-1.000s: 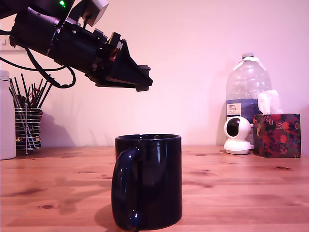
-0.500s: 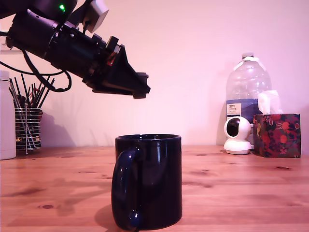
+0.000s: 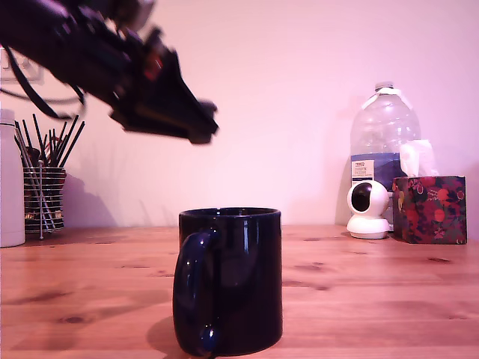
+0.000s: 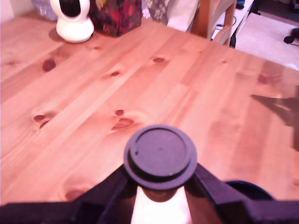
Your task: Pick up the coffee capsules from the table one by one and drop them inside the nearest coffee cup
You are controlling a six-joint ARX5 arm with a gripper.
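Observation:
A dark round coffee capsule sits clamped between my gripper's two black fingers, its flat face turned toward the wrist camera. In the exterior view the gripper hangs high over the table, up and to the left of the coffee cup, and is blurred by motion; the capsule cannot be made out there. The cup stands upright on the reddish-brown table with its handle toward the camera. In the wrist view a sliver of the cup's dark rim shows beside one finger. No other capsule is visible on the table.
At the exterior view's left stand a wire mesh utensil holder and a white container. At its right are a water bottle, a small white camera and a floral tissue box. A wooden chair stands past the table's edge.
The arm has shifted slightly toward the exterior view's left and is now motion-blurred. The cup has not moved.

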